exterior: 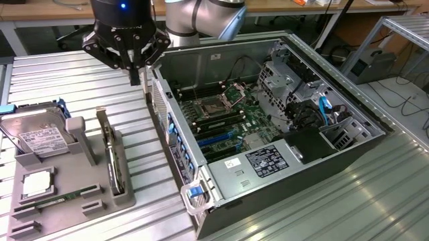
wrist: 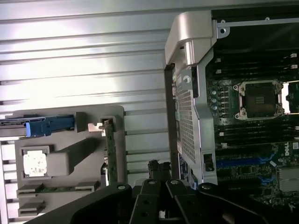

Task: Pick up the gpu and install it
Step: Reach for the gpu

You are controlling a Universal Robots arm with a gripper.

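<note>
Risk: a knock instead of a grasp.
Above the ribbed metal desk (exterior: 80, 90), hard by the open black computer case (exterior: 214, 57); the thin brownish gpu card (exterior: 110, 150) stands on edge in the grey moulded tray (exterior: 124, 201), apart from the black fingers (exterior: 134, 75), which are pressed together, empty, and could topple it.

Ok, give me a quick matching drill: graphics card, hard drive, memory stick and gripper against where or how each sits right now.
Things:
1. graphics card
2. hard drive
3. memory stick
4. gripper

States:
A. shut, holding nothing, beside the computer case
B. lying flat in the grey holder
C. standing on edge in a slot of that holder
D. propped up, white label showing

Pairs: 1-C, 2-D, 3-B, 4-A.
</note>
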